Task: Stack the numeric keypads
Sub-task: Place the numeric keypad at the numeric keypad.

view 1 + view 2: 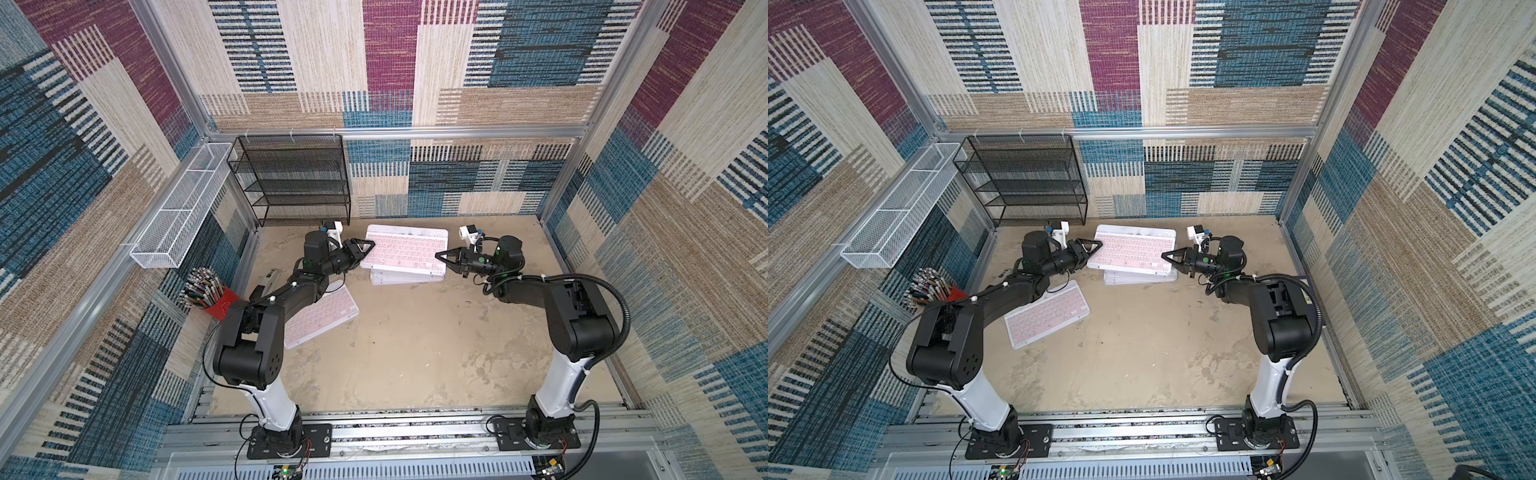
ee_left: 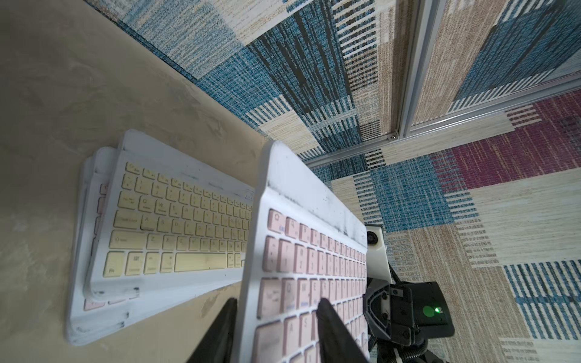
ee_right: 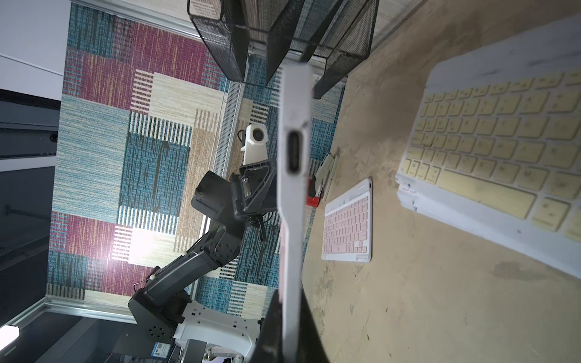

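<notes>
A pink keypad [image 1: 403,251] [image 1: 1131,251] hangs level just above the stack of keypads [image 1: 407,279] [image 1: 1138,279] at the back middle of the table. My right gripper [image 1: 438,255] [image 3: 290,294] is shut on its right edge. My left gripper [image 1: 368,250] [image 2: 276,303] straddles its left edge, jaws wider than the keypad is thick, with one finger [image 2: 327,317] on the keys. A yellow keypad [image 2: 176,220] [image 3: 490,141] tops the stack, the ones beneath fanned slightly askew. Another pink keypad [image 1: 320,318] [image 3: 347,220] lies flat at the left, partly under my left arm.
A black mesh shelf [image 1: 291,178] stands at the back left and a white mesh basket [image 1: 178,208] hangs on the left wall. A red cup of pens [image 1: 212,293] and a stapler [image 3: 325,169] sit at the left; a dark book [image 1: 1308,291] shows behind my right arm.
</notes>
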You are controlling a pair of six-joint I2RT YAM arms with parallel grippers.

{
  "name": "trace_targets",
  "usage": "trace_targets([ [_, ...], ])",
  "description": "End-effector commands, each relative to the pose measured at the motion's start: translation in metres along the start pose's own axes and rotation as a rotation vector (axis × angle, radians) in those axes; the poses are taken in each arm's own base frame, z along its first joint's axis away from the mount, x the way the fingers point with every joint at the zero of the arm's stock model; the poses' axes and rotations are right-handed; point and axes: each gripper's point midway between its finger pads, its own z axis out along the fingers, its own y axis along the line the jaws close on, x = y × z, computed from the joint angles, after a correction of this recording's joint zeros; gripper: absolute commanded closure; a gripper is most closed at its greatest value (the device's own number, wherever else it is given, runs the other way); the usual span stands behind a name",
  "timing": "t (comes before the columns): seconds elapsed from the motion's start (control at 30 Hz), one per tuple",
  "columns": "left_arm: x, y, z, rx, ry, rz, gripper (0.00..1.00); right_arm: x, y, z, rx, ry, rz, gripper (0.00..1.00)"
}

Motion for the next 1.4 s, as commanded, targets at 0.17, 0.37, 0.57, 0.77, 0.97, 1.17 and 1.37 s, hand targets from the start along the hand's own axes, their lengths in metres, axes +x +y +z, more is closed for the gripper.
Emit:
trace_targets([
  [0.17,-0.019,0.041,0.021,-0.185,0.013,0.037,0.50,-0.032,-0.033,0.005,0.023,0.001,0.025,1.00],
  [0.37,-0.025,0.070,0.033,-0.286,0.033,0.058,0.49,-0.039,-0.063,0.002,0.041,-0.011,0.072,1.00],
  [0.57,-0.024,0.087,0.038,-0.318,0.036,0.048,0.48,-0.042,-0.082,0.001,0.046,-0.008,0.095,1.00],
  [0.77,-0.023,0.089,0.035,-0.337,0.035,0.058,0.48,-0.047,-0.109,0.004,0.103,0.014,0.116,1.00],
  [0.97,-0.023,0.089,0.035,-0.338,0.034,0.065,0.48,-0.048,-0.127,0.006,0.158,0.041,0.122,1.00],
  [1.17,-0.022,0.092,0.039,-0.332,0.044,0.060,0.48,-0.047,-0.143,0.003,0.212,0.039,0.148,1.00],
  [1.37,-0.020,0.094,0.040,-0.332,0.050,0.056,0.48,-0.051,-0.148,0.001,0.285,0.017,0.136,0.72],
])
